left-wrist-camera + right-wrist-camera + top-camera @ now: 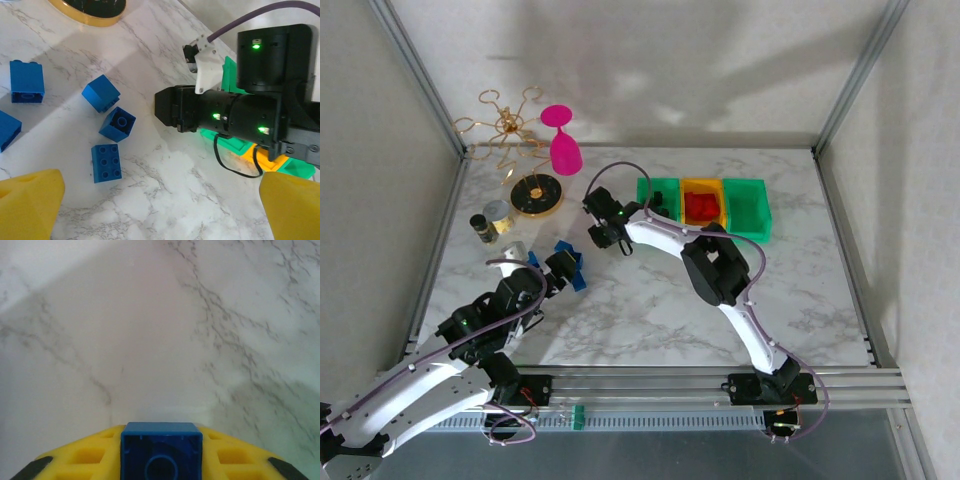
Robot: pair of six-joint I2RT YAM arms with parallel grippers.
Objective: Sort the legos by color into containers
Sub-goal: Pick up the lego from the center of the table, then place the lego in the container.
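Several blue legos [106, 162] lie loose on the marble in the left wrist view, and a cluster of them [574, 272] sits beside my left gripper [566, 264]. That gripper [160, 212] is open, its yellow fingertips [30, 205] far apart over bare table. My right gripper [161, 457] is shut on a blue lego [161, 447], hollow underside toward the camera. It hovers [607, 232] left of the containers. The containers stand in a row: a green bin [658, 192], an orange-yellow bin [703, 186] holding red legos [701, 207], and another green bin [746, 208].
A black-and-gold disc stand [536, 195], a pink goblet [563, 148] and a gold wire rack [505, 125] stand at the back left. Small jars [487, 224] sit left of the blue legos. The right arm's black wrist [225, 117] reaches across the left wrist view.
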